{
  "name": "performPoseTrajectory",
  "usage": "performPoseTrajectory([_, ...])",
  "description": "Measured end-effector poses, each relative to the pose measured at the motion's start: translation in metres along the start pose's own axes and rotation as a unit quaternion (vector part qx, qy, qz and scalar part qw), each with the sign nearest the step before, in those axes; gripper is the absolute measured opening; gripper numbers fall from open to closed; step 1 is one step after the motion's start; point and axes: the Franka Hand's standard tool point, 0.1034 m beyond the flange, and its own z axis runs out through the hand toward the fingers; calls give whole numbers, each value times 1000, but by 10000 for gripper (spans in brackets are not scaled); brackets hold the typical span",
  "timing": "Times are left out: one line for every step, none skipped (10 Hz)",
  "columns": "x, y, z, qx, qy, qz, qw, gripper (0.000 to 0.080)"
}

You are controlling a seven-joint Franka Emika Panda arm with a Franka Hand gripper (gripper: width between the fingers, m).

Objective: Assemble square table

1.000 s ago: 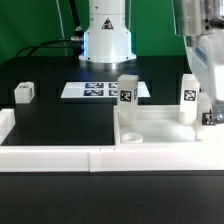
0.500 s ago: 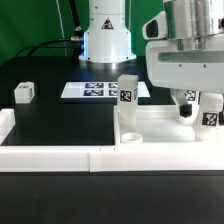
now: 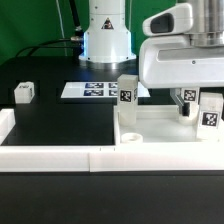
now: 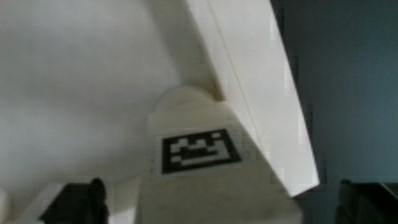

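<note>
The white square tabletop point(image 3: 160, 131) lies at the exterior view's right, against the border wall. One tagged white leg point(image 3: 127, 92) stands upright at its far left corner. My gripper point(image 3: 190, 108) hangs over the top's right part. It straddles a second upright leg point(image 3: 188, 97), whose tag shows between the fingers in the wrist view point(image 4: 199, 150). The dark fingers point(image 4: 80, 200) stand apart on either side of that leg, and no contact shows. A third tagged leg point(image 3: 211, 112) is just left of it. A fourth leg point(image 3: 25, 93) lies on the black table at the left.
The marker board point(image 3: 95, 90) lies behind the tabletop near the robot base point(image 3: 107, 40). The low white border wall point(image 3: 55, 156) runs along the front and turns up the left side. The hand's body is above the tabletop's far right corner.
My gripper has turned in place. It stayed over the right-hand upright leg. The legs and the tabletop have not moved.
</note>
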Motion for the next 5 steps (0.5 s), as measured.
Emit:
performPoseTrajectory([0,1,0,0,1,20,1000,649])
performPoseTrajectory([0,1,0,0,1,20,1000,522])
performPoseTrajectory([0,1,1,0,1,39,999,386])
performPoseTrajectory([0,2,1,0,0,84,996,386])
performPoseTrajectory([0,3,1,0,0,116,993,286])
